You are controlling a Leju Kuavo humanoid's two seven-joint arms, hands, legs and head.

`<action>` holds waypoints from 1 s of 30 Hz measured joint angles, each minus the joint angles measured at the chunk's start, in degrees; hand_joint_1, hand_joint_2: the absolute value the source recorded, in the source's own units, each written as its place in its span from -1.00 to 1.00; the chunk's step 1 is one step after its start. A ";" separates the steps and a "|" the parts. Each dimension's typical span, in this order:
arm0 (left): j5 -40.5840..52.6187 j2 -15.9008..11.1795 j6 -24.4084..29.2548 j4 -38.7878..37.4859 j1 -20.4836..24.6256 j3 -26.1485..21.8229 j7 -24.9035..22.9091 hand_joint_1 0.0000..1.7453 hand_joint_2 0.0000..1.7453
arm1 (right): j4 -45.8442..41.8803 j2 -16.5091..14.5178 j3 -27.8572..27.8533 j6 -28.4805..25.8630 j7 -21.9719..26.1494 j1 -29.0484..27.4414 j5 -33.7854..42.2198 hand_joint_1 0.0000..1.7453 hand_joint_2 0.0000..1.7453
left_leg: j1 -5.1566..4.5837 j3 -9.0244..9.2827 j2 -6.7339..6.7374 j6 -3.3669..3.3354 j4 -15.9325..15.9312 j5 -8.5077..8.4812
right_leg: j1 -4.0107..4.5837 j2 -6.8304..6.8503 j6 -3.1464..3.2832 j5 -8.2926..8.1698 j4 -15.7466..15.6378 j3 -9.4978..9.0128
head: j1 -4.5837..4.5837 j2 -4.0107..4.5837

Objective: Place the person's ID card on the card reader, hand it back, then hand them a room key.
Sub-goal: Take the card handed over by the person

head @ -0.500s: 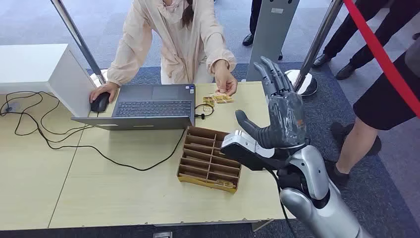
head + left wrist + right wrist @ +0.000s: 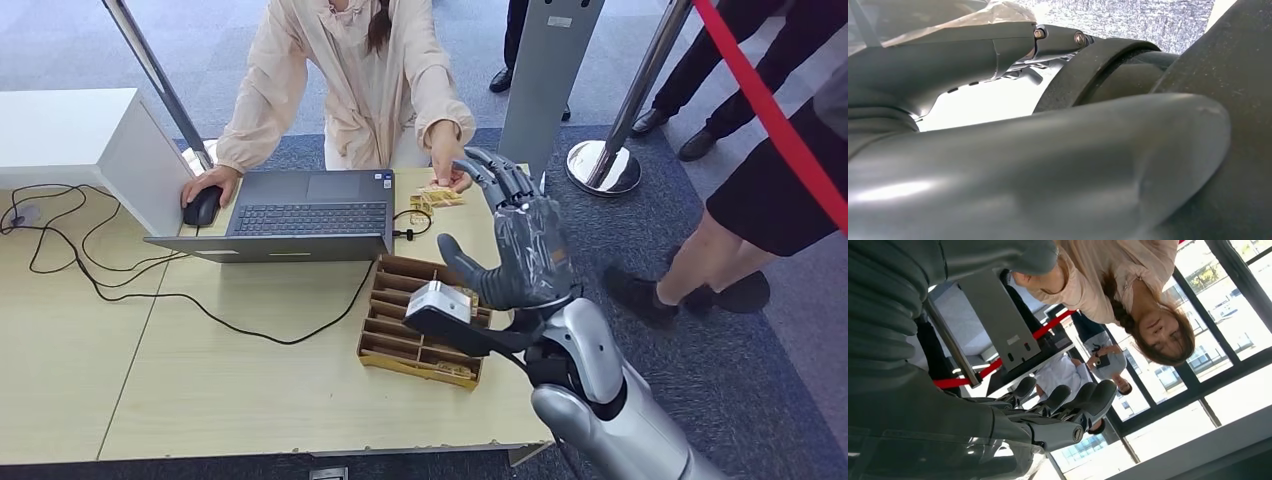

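Note:
My right hand (image 2: pixel 525 250) is raised above the right side of the wooden table (image 2: pixel 250 390), fingers spread and upright, holding nothing. In the right wrist view its fingers (image 2: pixel 1063 402) are partly bent. Its fingertips are close to the person's hand (image 2: pixel 452 170), which touches small light wooden pieces (image 2: pixel 437 198) at the table's far edge, with a black cable (image 2: pixel 410 225) beside them. A brown compartment tray (image 2: pixel 375 312) lies below my hand, with a small light piece (image 2: pixel 455 370) in its front corner. The left wrist view shows my left hand (image 2: pixel 1048 165) as blurred grey shapes.
The person sits behind an open laptop (image 2: pixel 300 215), their other hand on a black mouse (image 2: pixel 203 207). Black cables (image 2: pixel 100 280) trail across the table's left. A white box (image 2: pixel 70 135) stands at the back left. Another person (image 2: pixel 760 200) stands right, by a red barrier tape (image 2: pixel 770 90).
My right hand has moved left and slightly down, bringing its fingertips near the person's hand. The person standing at the right has shifted a leg.

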State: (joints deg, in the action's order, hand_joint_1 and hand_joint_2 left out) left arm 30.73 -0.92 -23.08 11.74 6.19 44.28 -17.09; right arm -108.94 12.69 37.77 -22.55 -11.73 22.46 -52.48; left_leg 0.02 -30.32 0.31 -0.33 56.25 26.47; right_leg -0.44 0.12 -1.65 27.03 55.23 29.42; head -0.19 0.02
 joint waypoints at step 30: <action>0.00 -0.02 -0.02 0.02 0.07 0.84 0.34 -1.00 -1.00 | 14.65 -8.30 5.94 -4.95 2.99 4.12 3.14 -0.34 1.00 | 0.00 0.00 0.01 0.00 0.00 0.00 | 0.00 0.00 0.00 0.00 0.01 0.00 | 0.01 0.00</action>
State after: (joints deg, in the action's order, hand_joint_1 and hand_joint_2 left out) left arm 30.73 -0.94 -23.10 11.76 6.26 45.12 -16.75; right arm -94.30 4.39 43.71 -27.51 -8.74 26.58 -49.34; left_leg 0.02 -30.31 0.32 -0.32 56.25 26.47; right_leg -0.43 0.12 -1.65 27.03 55.25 29.43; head -0.18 0.02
